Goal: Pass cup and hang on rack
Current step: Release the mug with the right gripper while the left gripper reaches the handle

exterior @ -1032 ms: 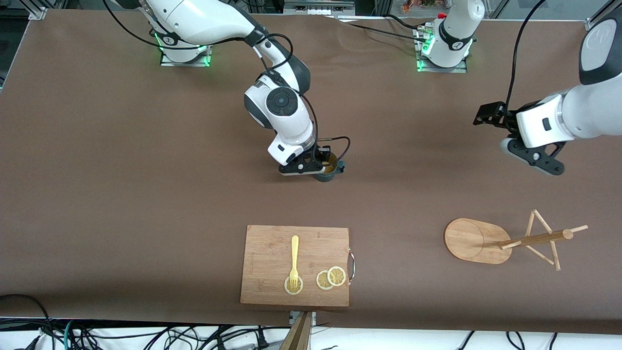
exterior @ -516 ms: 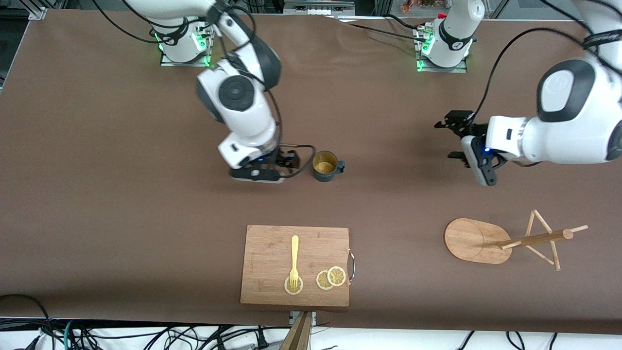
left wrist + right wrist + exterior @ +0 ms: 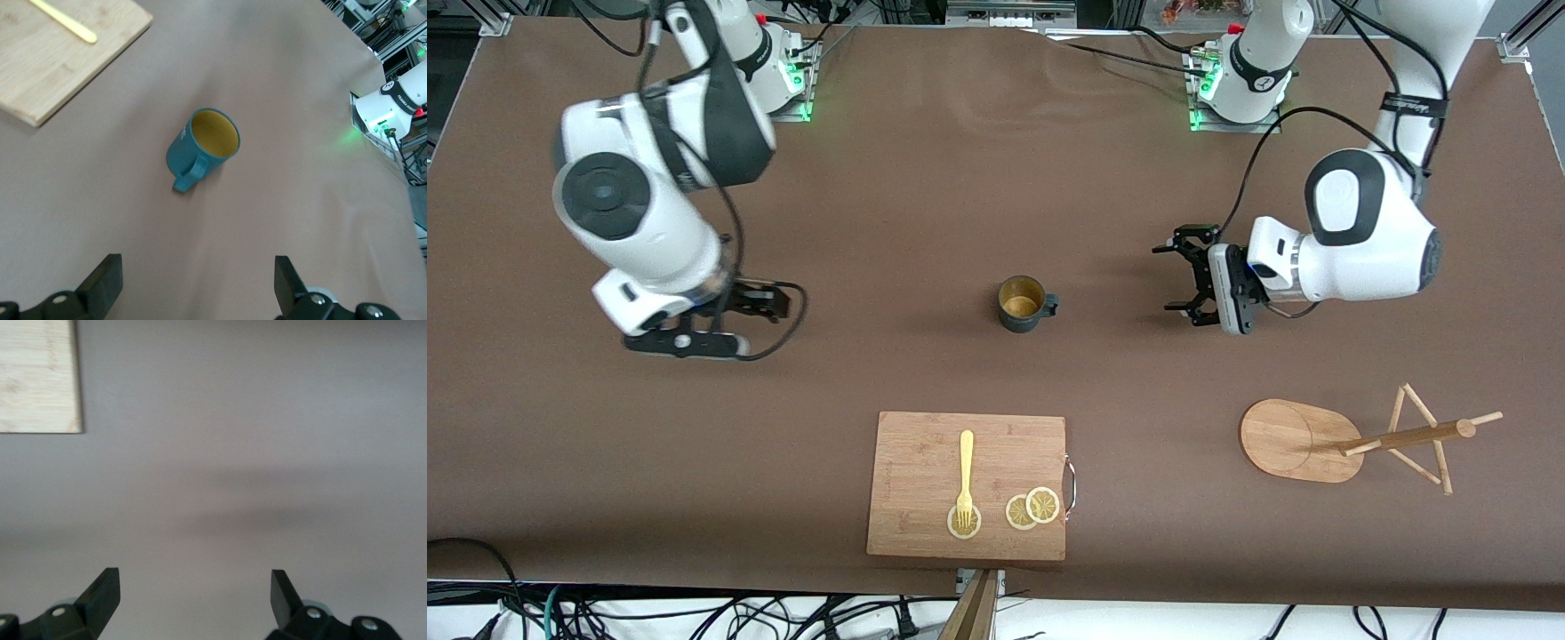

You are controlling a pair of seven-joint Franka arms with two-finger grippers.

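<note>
While cup point(image 3: 1021, 303) stands, left claw point(image 3: 1183, 277) spread

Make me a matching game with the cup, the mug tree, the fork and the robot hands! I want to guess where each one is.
Things:
1. cup
2. rack
3. fork
4. left gripper

Places or states:
A. lying on the cutting board, tines on a lemon slice
B. open, in the air, beside the cup toward the left arm's end
C. standing upright alone on the bare table, held by nothing
D. standing toward the left arm's end of the table, nothing on its pegs

Pairs: 1-C, 2-D, 3-A, 4-B
</note>
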